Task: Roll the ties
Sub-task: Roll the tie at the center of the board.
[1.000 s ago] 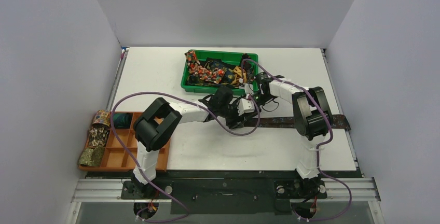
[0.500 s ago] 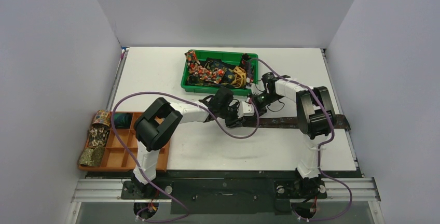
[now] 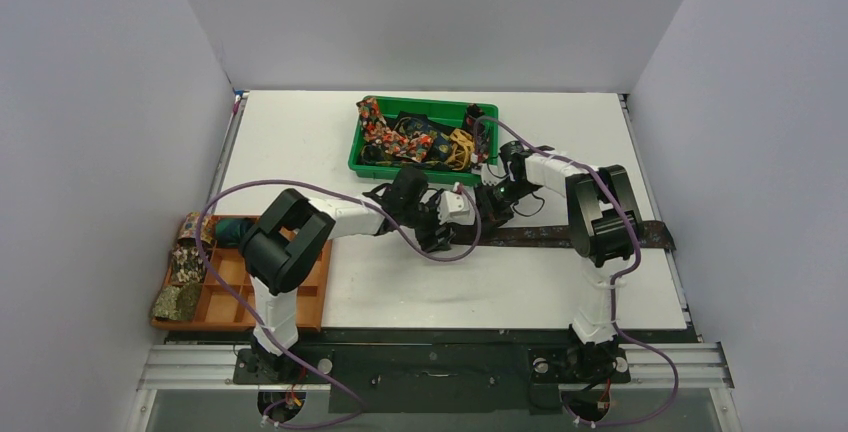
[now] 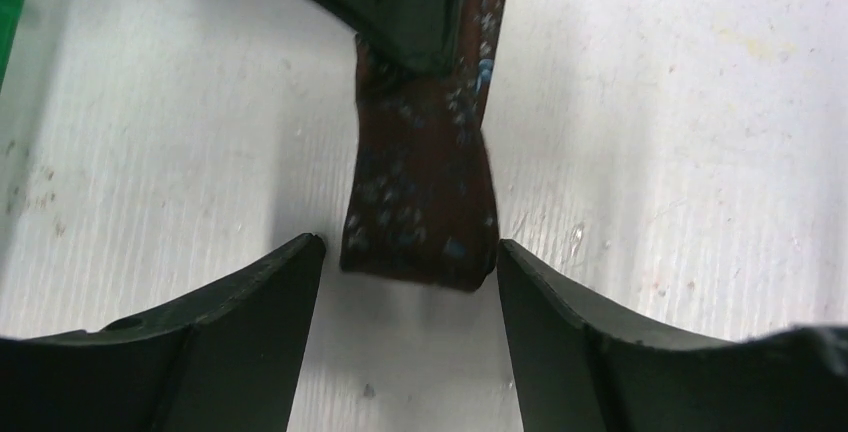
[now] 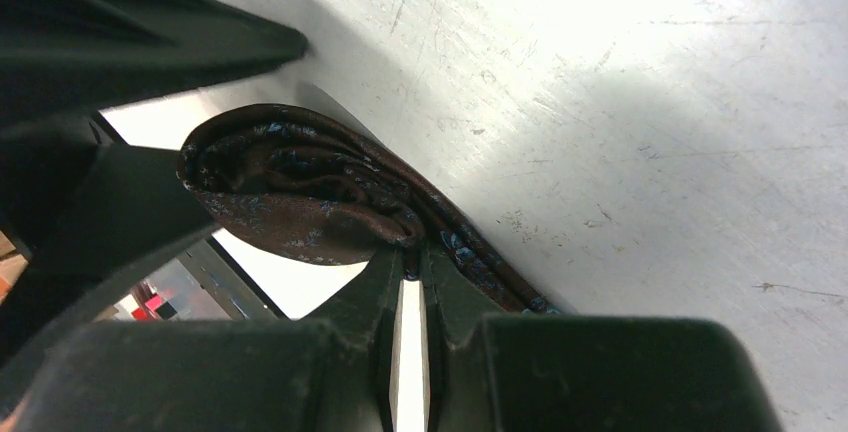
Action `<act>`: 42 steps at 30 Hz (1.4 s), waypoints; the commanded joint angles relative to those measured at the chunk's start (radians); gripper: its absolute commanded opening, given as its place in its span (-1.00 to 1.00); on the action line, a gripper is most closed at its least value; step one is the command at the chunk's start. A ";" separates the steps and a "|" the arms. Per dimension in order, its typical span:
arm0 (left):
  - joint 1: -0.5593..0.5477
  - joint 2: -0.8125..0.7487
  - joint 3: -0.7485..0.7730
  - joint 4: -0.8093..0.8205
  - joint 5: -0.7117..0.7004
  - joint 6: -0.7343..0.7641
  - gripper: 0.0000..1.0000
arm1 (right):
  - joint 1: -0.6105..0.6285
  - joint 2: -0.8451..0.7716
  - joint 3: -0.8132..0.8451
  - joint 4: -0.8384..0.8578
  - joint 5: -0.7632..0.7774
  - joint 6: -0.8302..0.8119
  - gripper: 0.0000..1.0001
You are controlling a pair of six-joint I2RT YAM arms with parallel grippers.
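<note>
A dark brown tie with blue flecks (image 3: 590,236) lies stretched across the table toward the right edge. Its left end is folded over into a loose loop (image 5: 300,197). My right gripper (image 5: 410,252) is shut on that folded end; in the top view it sits at the tie's left end (image 3: 492,204). My left gripper (image 4: 410,272) is open, its fingers either side of the tie's end (image 4: 420,202) without touching it; it shows in the top view (image 3: 445,220) just left of the right gripper. More ties (image 3: 410,137) lie piled in the green bin (image 3: 420,170).
An orange divided tray (image 3: 240,292) at the left front holds rolled ties (image 3: 190,252) in its left compartments. Purple cables (image 3: 225,202) loop over both arms. White walls close in the table on three sides.
My left gripper has shifted left along the table, with the tie's end drawn left. The left arm's elbow has swung left and nearer.
</note>
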 commanded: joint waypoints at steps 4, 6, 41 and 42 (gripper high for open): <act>0.015 -0.060 -0.029 0.045 0.054 -0.017 0.18 | 0.020 0.028 -0.042 0.011 0.220 -0.067 -1.00; 0.008 -0.059 -0.019 0.048 0.066 -0.019 0.12 | 0.022 0.020 -0.045 0.015 0.217 -0.070 -1.00; -0.093 0.141 0.149 -0.112 -0.029 0.008 -0.49 | 0.009 -0.095 -0.055 -0.007 0.018 -0.125 -0.86; -0.094 0.137 0.139 -0.120 -0.029 0.019 -0.50 | -0.007 -0.114 -0.055 -0.018 0.003 -0.122 -0.79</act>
